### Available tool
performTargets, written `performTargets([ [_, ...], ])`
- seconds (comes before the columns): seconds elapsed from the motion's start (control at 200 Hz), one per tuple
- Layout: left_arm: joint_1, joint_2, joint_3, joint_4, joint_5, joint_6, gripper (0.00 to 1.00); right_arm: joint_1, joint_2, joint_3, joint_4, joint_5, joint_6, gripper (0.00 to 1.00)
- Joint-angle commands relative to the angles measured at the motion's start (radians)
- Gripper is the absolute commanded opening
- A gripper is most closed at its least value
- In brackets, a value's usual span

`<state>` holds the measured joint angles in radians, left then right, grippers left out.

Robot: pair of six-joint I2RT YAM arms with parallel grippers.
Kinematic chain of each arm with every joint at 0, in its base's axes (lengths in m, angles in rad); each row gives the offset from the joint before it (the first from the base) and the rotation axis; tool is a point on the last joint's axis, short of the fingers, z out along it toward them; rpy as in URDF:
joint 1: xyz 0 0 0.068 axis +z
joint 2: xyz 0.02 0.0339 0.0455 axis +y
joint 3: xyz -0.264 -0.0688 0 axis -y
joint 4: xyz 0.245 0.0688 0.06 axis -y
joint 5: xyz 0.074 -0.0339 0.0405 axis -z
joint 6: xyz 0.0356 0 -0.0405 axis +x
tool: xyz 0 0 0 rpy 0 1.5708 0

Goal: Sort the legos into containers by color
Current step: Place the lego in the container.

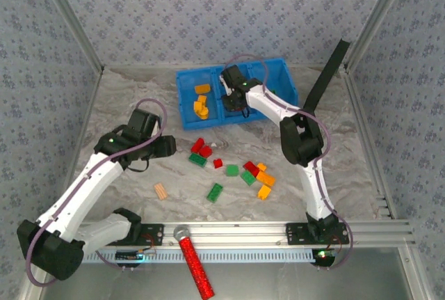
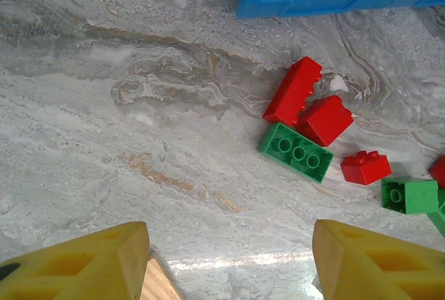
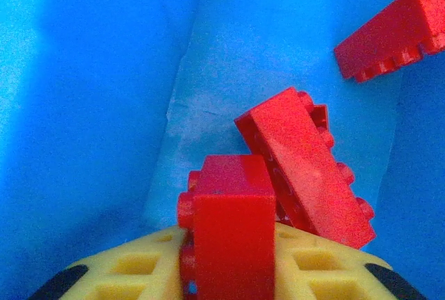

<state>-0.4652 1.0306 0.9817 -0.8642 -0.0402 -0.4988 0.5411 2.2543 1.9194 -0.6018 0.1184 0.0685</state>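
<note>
The blue tray [image 1: 186, 77] stands at the back of the table, with orange legos [image 1: 201, 105] in its left compartment. My right gripper [image 1: 235, 99] reaches down into the middle compartment [image 3: 104, 105], opening around a red lego [image 3: 233, 230] upright between its yellow fingers. That brick leans against a tilted red lego [image 3: 306, 168], and another red one [image 3: 396, 32] lies farther back. My left gripper [image 2: 229, 258] hangs open above bare table. Ahead of it lie two red legos [image 2: 292, 91], a green lego [image 2: 295, 151] and a small red one [image 2: 366, 168].
More green, red and orange legos [image 1: 264, 192] are scattered over the middle of the table. A tan ridged block [image 1: 161, 191] lies beside my left fingers. A red glittery stick [image 1: 195, 262] crosses the front rail. A black bar [image 1: 327, 74] leans at the back right.
</note>
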Motion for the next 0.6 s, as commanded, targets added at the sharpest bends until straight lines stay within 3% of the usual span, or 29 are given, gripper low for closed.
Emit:
performTargets([
  [0.0,-0.01,0.004,0.002,-0.006,0.004,0.0,0.64,-0.002,0.004,-0.018,-0.006,0.003,0.019,0.36],
  [0.28,-0.078,0.012,0.025,0.008,-0.009,-0.031,0.64,-0.003,-0.046,-0.02,-0.015,0.007,0.008,0.41],
  [0.595,-0.321,0.25,0.163,0.11,-0.093,-0.004,0.64,-0.02,-0.168,0.035,-0.091,-0.017,-0.024,0.45],
])
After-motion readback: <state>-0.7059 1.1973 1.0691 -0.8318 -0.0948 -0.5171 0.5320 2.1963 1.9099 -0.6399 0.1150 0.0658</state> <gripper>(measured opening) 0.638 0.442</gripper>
